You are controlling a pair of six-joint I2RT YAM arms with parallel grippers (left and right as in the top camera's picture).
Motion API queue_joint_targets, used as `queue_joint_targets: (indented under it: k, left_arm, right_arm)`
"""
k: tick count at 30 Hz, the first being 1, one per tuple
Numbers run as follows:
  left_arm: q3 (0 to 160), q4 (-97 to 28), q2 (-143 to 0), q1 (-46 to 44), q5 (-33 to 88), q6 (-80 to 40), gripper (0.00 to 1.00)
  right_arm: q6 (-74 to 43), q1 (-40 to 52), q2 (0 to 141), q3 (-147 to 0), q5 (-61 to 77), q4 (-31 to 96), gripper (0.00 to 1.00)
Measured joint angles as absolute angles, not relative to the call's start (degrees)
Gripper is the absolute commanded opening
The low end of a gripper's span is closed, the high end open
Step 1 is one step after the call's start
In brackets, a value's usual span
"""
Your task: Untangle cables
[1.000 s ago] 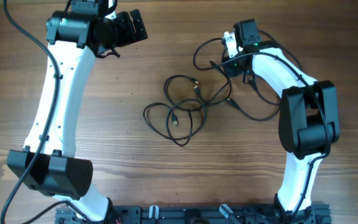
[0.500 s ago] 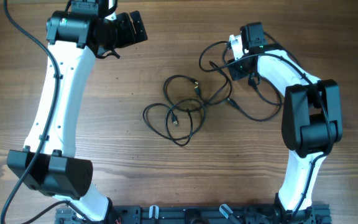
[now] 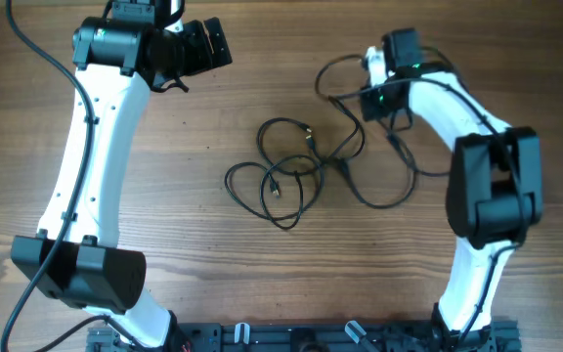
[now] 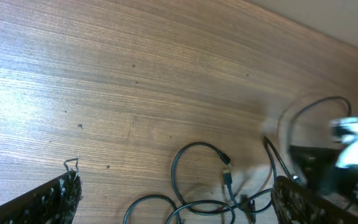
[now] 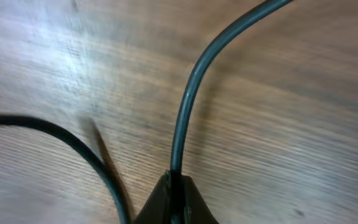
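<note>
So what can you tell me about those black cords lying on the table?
The cables are thin, black, rubbery-looking cords lying in loose overlapping loops on the wooden table, crossing near its middle. Small plug ends with metallic tips show. One strand leads to the right tool, which is pinched shut on it; nothing else touches them.

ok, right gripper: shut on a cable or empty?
Shut on the thin black cable: right wrist view shows it pinched between the tips of the right gripper.
</note>
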State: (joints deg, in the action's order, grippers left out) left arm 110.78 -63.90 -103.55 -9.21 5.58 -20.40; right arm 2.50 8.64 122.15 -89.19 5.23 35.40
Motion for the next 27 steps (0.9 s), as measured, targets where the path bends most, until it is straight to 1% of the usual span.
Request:
queue_joint_targets:
  k: [4, 8, 12, 20, 24, 27]
  left_arm:
    - [110.78, -63.90, -103.55, -9.21, 5.58, -20.40, 1.00]
    - [110.78, -63.88, -103.55, -9.21, 5.58, -20.40, 1.00]
    - [110.78, -63.75, -103.55, -9.21, 5.58, -20.40, 1.00]
    - [110.78, -63.09, -103.55, -9.21, 5.58, -20.40, 1.00]
    - [110.78, -62.63, -103.55, -9.21, 5.58, -20.40, 1.00]
    - [110.78, -62.57, -103.55, -9.21, 5.58, -20.40, 1.00]
  right_arm:
    - [-2.59, 3.75, 112.97, -94.67, 5.67, 36.16, 0.04]
    - [-6.02, -5.50, 97.69, -98.06, 5.78, 34.22, 0.04]
    - [-6.87, -14.09, 89.41, -98.48, 7.94, 31.05, 0.04]
    - [-8.84, -25.96, 88.62, -98.50, 11.62, 22.96, 0.04]
    - [-8.99, -26.79, 88.82, -98.50, 12.64, 22.13, 0.04]
    - [-8.29, -26.68, 90.50, -98.48, 11.03, 16.05, 0.04]
